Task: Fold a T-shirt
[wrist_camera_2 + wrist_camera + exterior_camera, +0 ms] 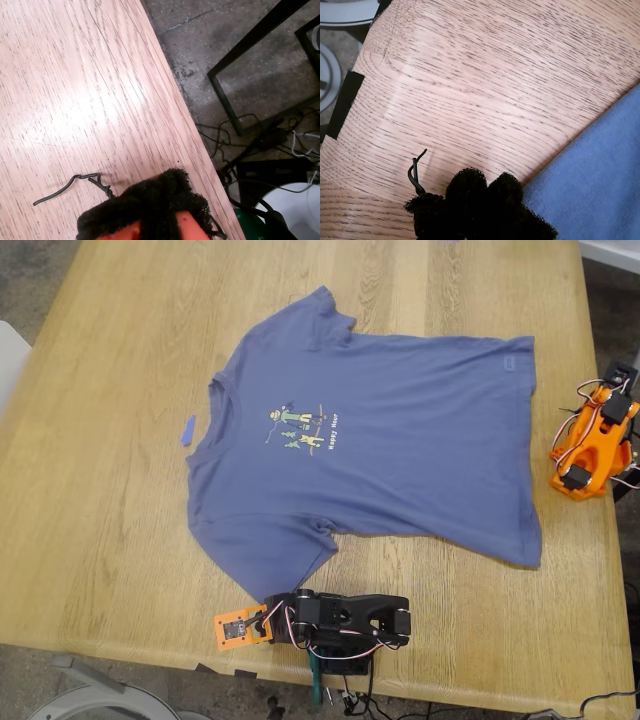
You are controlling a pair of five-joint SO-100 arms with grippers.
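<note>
- The T-shirt (400,440) is lying flat and print-up mid-desk (120,490), with its collar (212,400) toward the exterior view's left and its hem (525,450) toward the desk edge at that view's right.
- The first pincer (485,190) is being held closed on nothing. Its padded tips are touching, just off the sleeve (270,555) by the desk edge at the exterior view's bottom.
- The second pincer (150,200) is being parked over bare wood at the desk edge on the exterior view's right, clear of the cloth. Its tips are being hidden by black padding, so open or closed cannot be told.
- The cloth is being judged light, soft and limp. It is likely to sag, drag and wrinkle when lifted, and it is not fragile.
- Holds are being suggested at the edges, not mid-panel: the near sleeve or shoulder seam for the first pincer, and a hem corner for the second.
- A thin single layer is being expected, so a low pinch against the wood seems needed.
- A blue tape scrap (188,429) is lying beside the collar and is being ignored.
</note>
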